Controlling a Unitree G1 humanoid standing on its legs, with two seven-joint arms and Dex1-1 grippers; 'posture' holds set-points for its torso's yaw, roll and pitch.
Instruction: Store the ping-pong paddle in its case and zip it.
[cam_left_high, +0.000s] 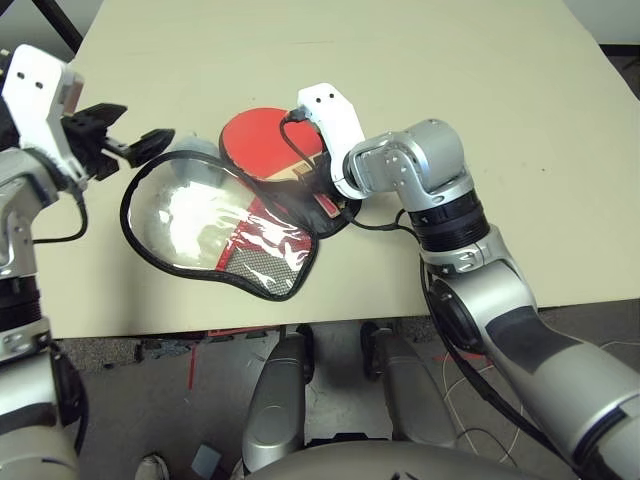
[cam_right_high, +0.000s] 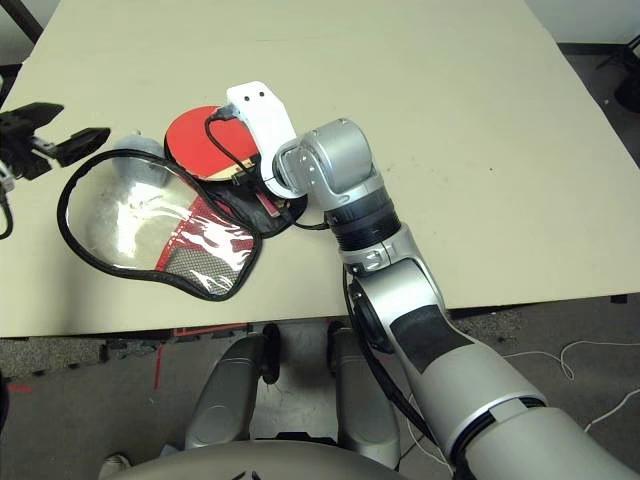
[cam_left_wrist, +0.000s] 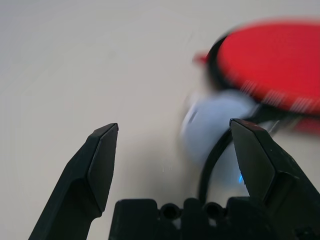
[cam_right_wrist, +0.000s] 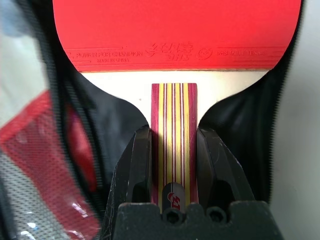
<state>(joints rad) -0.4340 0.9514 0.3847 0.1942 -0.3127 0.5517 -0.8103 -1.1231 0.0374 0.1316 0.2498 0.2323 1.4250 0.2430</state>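
Left of centre in the head views, a round red rubber-faced ping-pong paddle (cam_left_high: 262, 140) rests on the black-lined lower half of a paddle-shaped clamshell case (cam_left_high: 215, 225), whose clear, black-zippered flap lies folded open toward the lower left of the frame on a pale beige table (cam_left_high: 450, 70). From the right side of the frame, the robot's right gripper (cam_right_wrist: 174, 165) reaches in, its two black fingers (cam_right_wrist: 136, 170) clamped on either side of the paddle's striped wooden handle (cam_right_wrist: 174, 130), as the right wrist view shows plainly. At the upper left edge, the left gripper (cam_left_high: 125, 140) hovers with its jaws spread and nothing between them, near the flap's far rim but, by the look of it, not touching.

Seating of the paddle looks close to done; closing and zipping are not yet begun. Risks from here, as a judgement: letting go with the blade off-centre could leave the handle across the zipper track and block the zip; drawing the right gripper back could drag the light case along the smooth table; and the slippery clear flap could slide from the left gripper's grasp when it is folded over.
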